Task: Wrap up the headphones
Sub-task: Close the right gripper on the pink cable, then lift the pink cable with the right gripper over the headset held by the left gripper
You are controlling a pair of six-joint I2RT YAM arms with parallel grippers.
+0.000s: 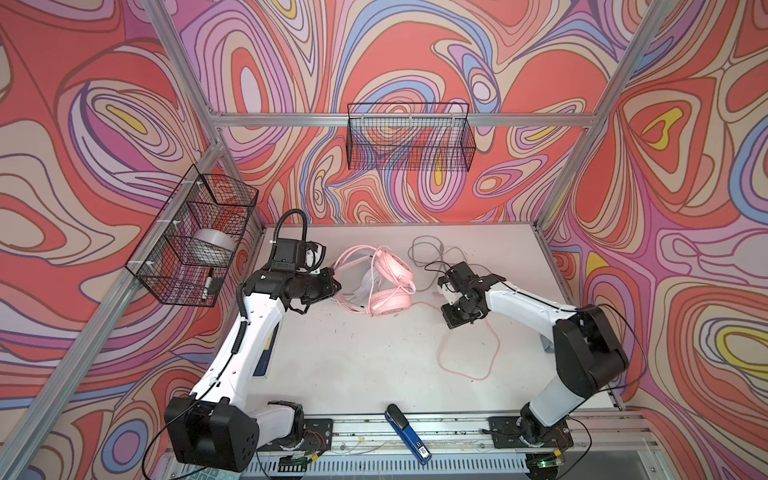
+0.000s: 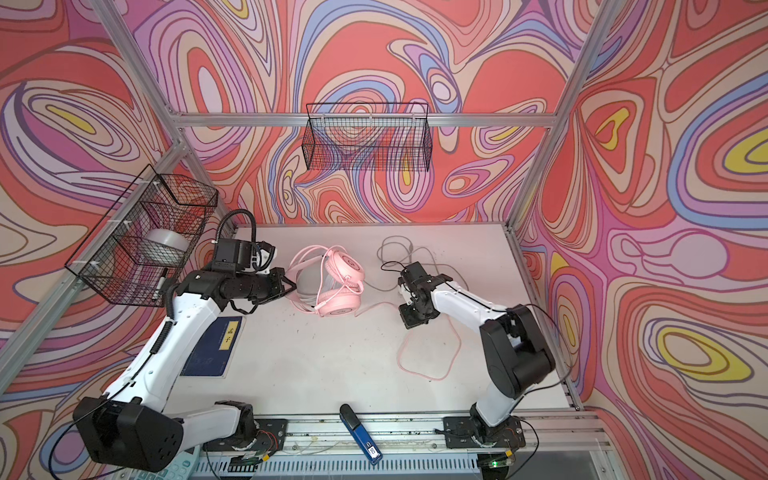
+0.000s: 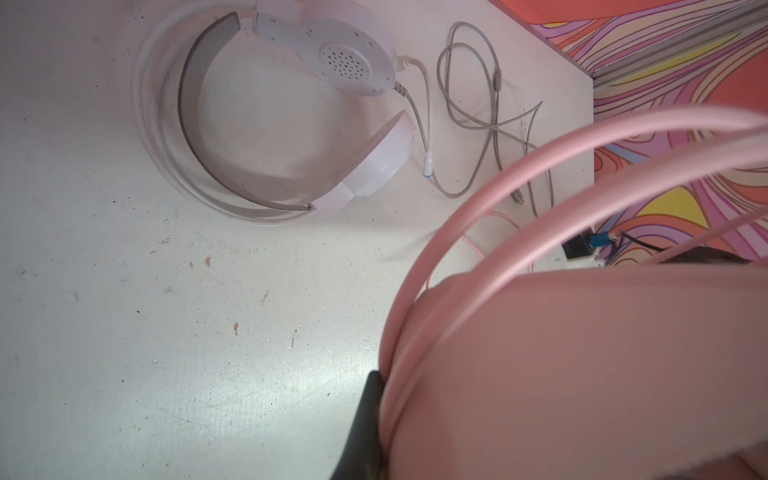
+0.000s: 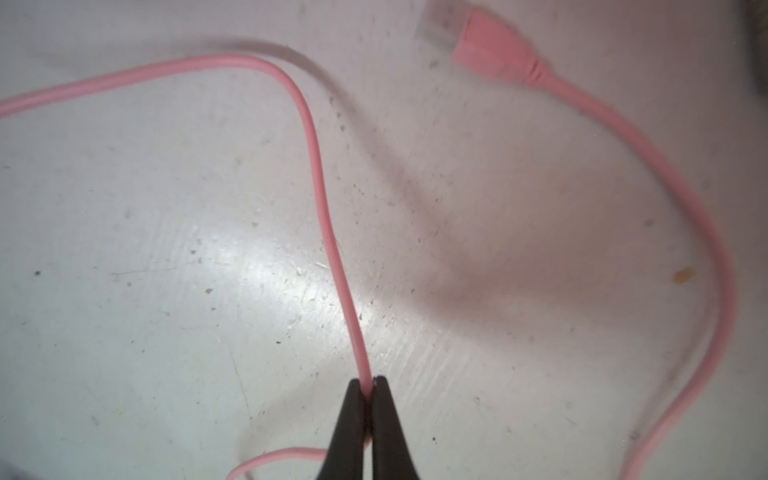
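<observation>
Left fingers (image 3: 365,424) tight on pink headset (image 1: 398,269), right fingers (image 4: 349,428) tight on pink cable (image 4: 328,216), bare tabletop (image 1: 365,365) near front edge.

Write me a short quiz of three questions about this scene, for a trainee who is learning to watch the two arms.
1. Fill in: the white headset lies on the ___.
2. True or false: the right gripper is shut on the pink cable.
3. The left gripper holds: A) the white headset; B) the pink headset; C) nothing.
Key: 1 table; 2 true; 3 B.
</observation>
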